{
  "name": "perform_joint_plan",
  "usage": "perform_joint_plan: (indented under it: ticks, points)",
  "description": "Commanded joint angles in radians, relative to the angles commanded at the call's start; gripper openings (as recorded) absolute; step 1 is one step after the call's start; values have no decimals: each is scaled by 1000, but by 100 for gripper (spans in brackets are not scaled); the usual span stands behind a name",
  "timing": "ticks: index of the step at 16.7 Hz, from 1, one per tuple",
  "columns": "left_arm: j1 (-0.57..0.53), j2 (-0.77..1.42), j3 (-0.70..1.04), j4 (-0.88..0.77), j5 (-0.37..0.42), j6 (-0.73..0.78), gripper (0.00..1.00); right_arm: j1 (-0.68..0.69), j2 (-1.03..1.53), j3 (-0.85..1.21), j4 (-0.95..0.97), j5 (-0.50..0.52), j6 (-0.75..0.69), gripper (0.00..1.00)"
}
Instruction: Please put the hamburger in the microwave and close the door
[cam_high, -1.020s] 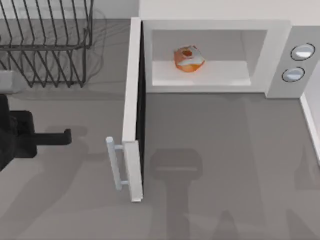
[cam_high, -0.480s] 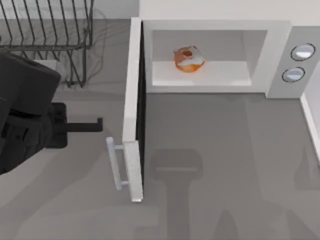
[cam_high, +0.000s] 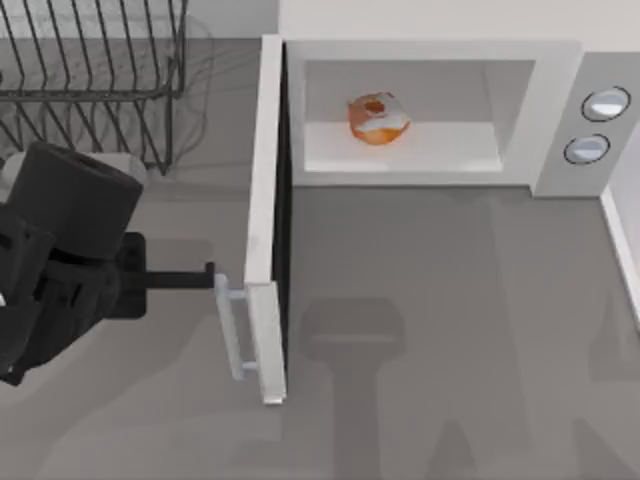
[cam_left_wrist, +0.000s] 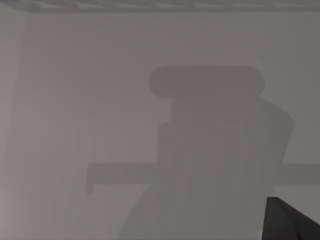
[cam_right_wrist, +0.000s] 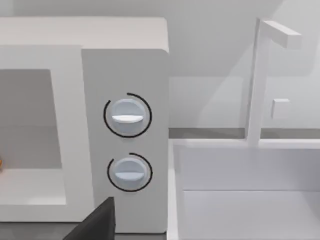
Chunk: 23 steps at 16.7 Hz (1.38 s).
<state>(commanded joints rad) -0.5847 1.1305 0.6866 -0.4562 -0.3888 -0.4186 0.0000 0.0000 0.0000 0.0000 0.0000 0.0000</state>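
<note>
Grey tabletop (cam_high: 450, 330) carries everything, with the large white boxy microwave (cam_high: 560, 110) against its far edge and a black wire rack (cam_high: 95, 80) in the far left corner. Inside the pale cavity sits the small round orange-brown hamburger (cam_high: 378, 118) with white and red patches, left of centre on the cavity floor, so the placing part looks done and only the closing remains. The tall white flat door (cam_high: 268, 220) stands fully open, swung out toward the near edge with its dark inner face turned to the cavity, and its light grey vertical bar handle (cam_high: 230, 325) is on the outer side at the free end. My left gripper (cam_high: 205, 280) reaches in from the table's left edge, its tip touching or just beside the door's outer face next to the handle; I cannot tell whether its fingers are spread or together. To close well, I judge the push should land near the free edge, follow the door's arc toward the microwave's front, and stay steady so the tip does not slide off or snag the handle. My right arm waits back from the microwave, facing the two round grey-blue knobs (cam_right_wrist: 127, 142).
</note>
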Motion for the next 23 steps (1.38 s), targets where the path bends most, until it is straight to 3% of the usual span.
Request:
perform_joint_plan:
  ticks: [5, 8, 14, 20, 23]
  points:
    - [0, 60, -155, 283, 1, 2, 0, 0, 0, 0, 0, 0, 0, 100]
    - [1, 99, -231, 369, 2, 4, 0, 0, 0, 0, 0, 0, 0, 100]
    - [-40, 99, -190, 359, -7, -13, 0, 0, 0, 0, 0, 0, 0, 100]
    - [-277, 337, 0, 316, -137, -207, 0, 0, 0, 0, 0, 0, 0, 100]
    - [-339, 398, 59, 294, -190, -268, 0, 0, 0, 0, 0, 0, 0, 100]
